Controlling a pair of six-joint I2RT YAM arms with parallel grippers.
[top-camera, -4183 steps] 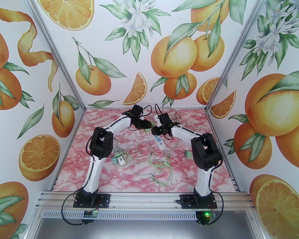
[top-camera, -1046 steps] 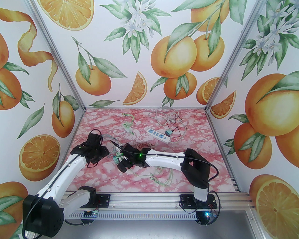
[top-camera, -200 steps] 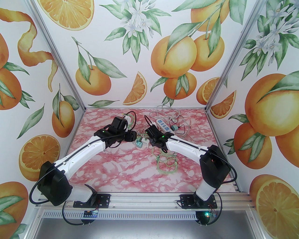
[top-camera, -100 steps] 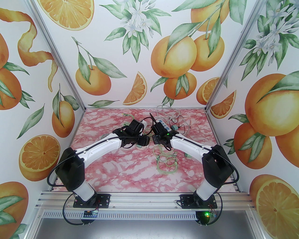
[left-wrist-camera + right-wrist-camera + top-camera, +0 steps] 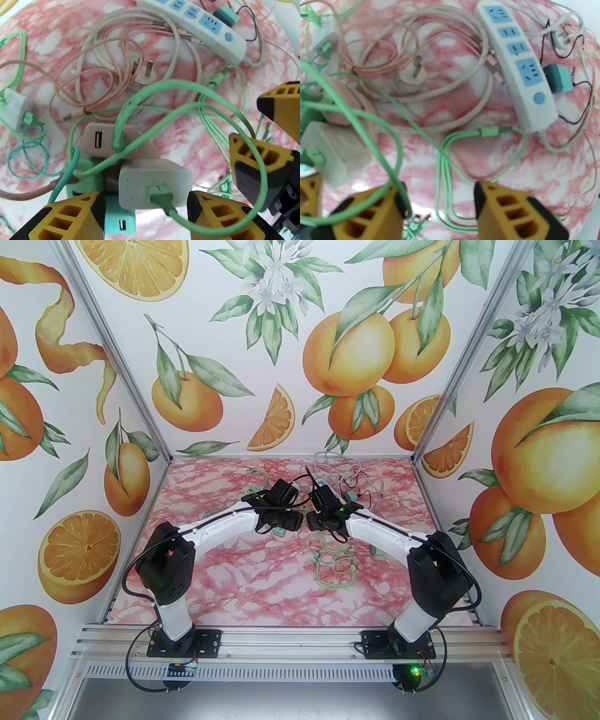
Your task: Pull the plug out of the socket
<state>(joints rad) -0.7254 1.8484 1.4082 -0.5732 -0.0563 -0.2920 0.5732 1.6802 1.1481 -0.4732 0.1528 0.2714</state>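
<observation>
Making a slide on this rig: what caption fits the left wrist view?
Left fingers straddle a white charger with a green cable plugged in; power strip beyond.

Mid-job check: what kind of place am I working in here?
Probably an enclosed robot test booth, not a home: aluminium frame posts, walls with an orange-fruit print, and a pink marbled tabletop strewn with a power strip, USB chargers and cables.

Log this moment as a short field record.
left gripper: open, white charger between its fingers
right gripper: open, nothing clamped, above a green cable
white charger: green plug seated in its port
power strip: on the table, visible sockets all empty
wall plug: loose on the table
</observation>
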